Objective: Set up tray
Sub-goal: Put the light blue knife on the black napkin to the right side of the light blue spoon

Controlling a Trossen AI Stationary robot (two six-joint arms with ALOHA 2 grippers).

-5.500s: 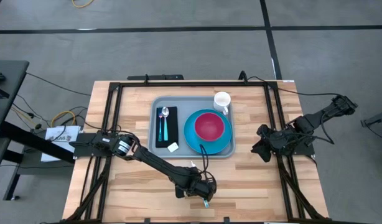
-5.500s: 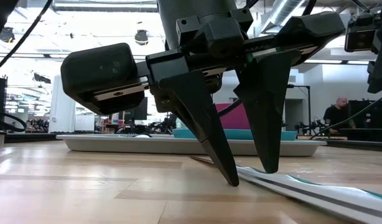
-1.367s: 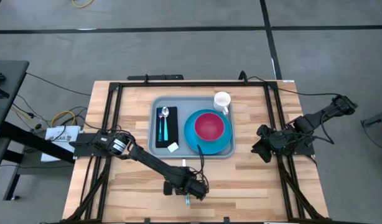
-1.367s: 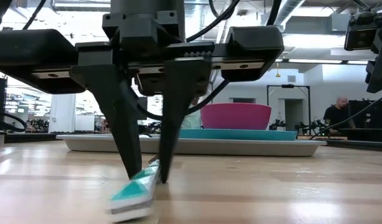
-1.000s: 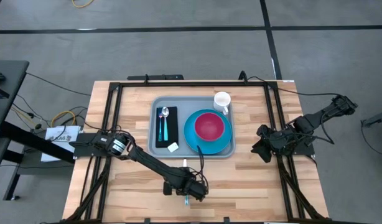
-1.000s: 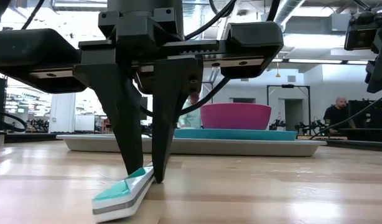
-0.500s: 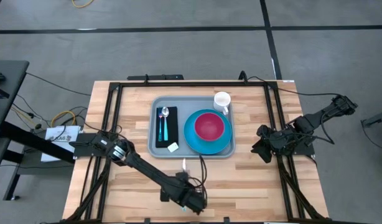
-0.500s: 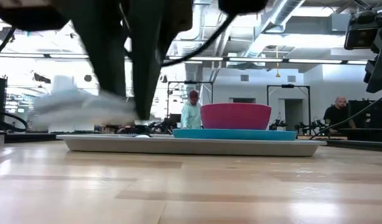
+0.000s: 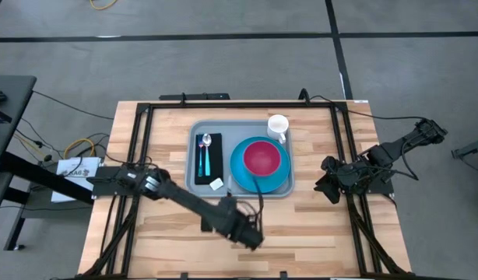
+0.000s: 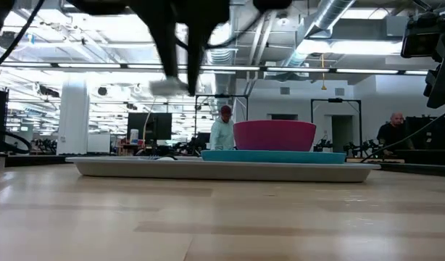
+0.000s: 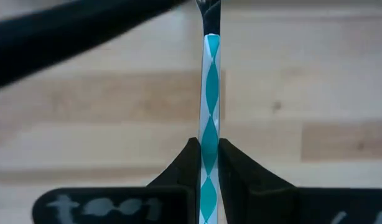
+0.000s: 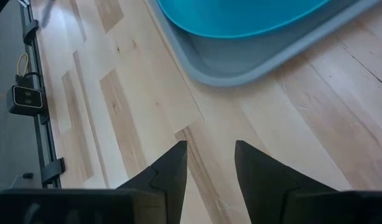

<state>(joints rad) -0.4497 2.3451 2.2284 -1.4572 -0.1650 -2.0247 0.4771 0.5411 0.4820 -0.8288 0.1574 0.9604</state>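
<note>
Now my left gripper [image 11: 209, 163], pinched shut on the teal-striped utensil [image 11: 210, 106], has lifted it off the table, ready for the tray [image 9: 225, 124]; right gripper [image 12: 209, 163] idles open.

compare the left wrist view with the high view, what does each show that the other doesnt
Only the left wrist view shows the left claw shut on a teal-and-white striped utensil handle over bare wood.

Only the high view shows the tray with its blue plate, pink bowl, white cup and black napkin carrying a spoon, plus the right claw waiting at the table's right side.

Both show the wooden table.
</note>
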